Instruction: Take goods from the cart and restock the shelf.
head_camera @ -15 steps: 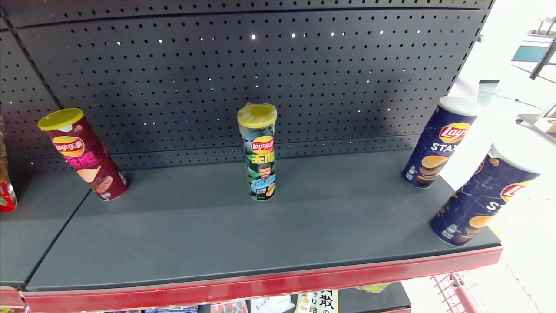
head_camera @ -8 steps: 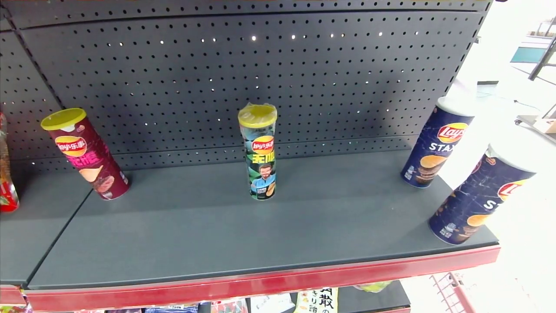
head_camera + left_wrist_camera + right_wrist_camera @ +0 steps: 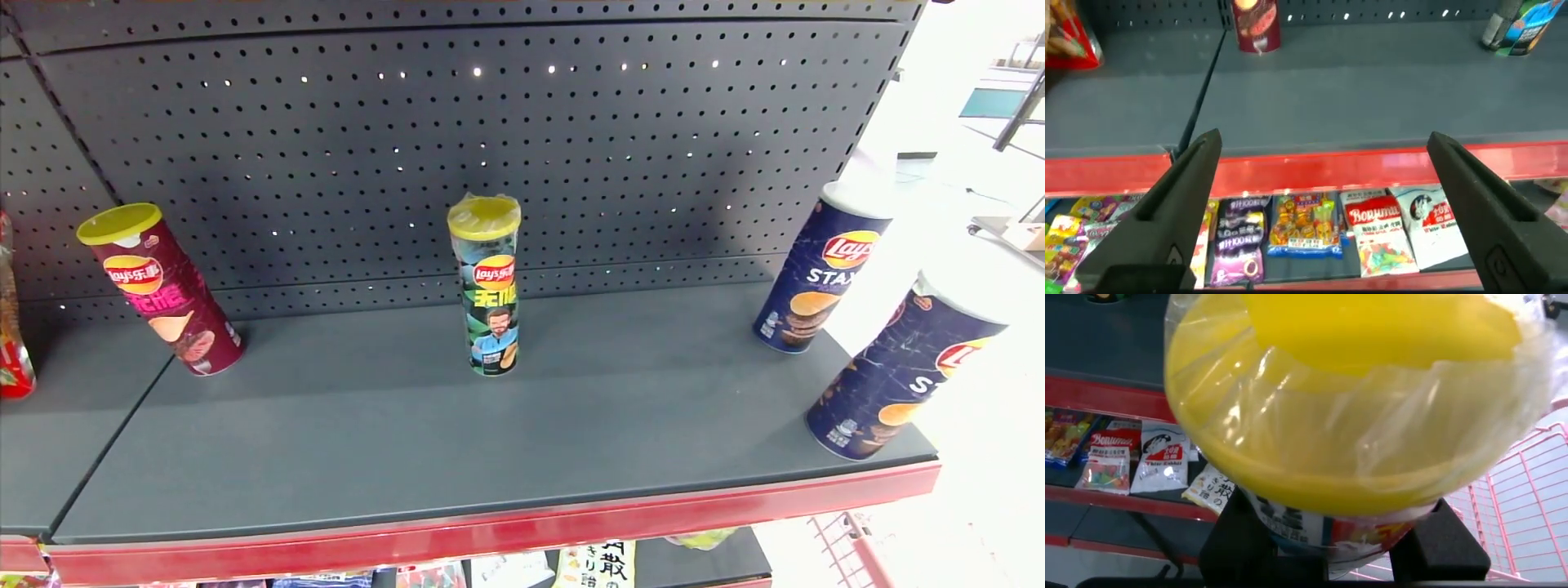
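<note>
We hold the yellow-lidded canister clamped between the right fingers, near the red front edge of the shelf. The left fingers stand wide apart and empty before that edge. We judge the placing step to be in hand: the next move calls for carrying the canister over the edge and setting it upright on bare deck, between the green canister mid-shelf and the blue canisters at the right end.

Grey red-edged shelf, four chip cans standing apart
</note>
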Controlling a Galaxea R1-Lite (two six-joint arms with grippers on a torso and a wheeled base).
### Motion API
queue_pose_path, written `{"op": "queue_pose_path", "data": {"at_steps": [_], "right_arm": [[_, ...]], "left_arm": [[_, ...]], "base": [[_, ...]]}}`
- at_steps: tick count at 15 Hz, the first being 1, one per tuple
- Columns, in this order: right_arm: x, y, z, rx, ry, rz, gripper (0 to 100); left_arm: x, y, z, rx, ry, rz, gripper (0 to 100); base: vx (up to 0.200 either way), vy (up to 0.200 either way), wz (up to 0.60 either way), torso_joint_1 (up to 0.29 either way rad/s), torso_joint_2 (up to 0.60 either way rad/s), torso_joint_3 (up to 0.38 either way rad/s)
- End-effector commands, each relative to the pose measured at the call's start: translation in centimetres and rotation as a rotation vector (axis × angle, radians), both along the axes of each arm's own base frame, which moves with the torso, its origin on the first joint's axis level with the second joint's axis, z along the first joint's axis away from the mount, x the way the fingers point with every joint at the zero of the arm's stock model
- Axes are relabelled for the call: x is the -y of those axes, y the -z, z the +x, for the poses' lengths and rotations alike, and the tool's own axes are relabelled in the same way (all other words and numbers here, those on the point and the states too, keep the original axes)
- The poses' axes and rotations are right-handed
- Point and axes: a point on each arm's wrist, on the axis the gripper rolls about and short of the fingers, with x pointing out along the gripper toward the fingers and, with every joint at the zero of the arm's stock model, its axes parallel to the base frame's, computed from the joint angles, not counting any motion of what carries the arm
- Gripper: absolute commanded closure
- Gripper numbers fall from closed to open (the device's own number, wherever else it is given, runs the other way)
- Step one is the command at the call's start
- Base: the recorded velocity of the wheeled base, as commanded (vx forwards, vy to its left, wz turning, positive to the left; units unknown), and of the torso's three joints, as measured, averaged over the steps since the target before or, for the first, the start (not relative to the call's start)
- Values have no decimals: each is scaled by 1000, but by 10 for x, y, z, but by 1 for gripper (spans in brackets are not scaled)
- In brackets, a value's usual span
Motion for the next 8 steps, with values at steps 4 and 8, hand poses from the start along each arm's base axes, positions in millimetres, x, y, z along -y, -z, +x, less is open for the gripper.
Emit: {"op": "queue_pose_path", "data": {"at_steps": [4, 8], "right_arm": [[-6, -26, 26, 11, -10, -12, 100], [-13, -46, 41, 25, -167, 20, 100]], "left_arm": [[5, -118, 34, -62, 341, -146, 0], [25, -137, 78, -196, 651, -63, 0]], "base": [[0, 0, 0, 0, 0, 0], [0, 0, 0, 0, 0, 0]]}}
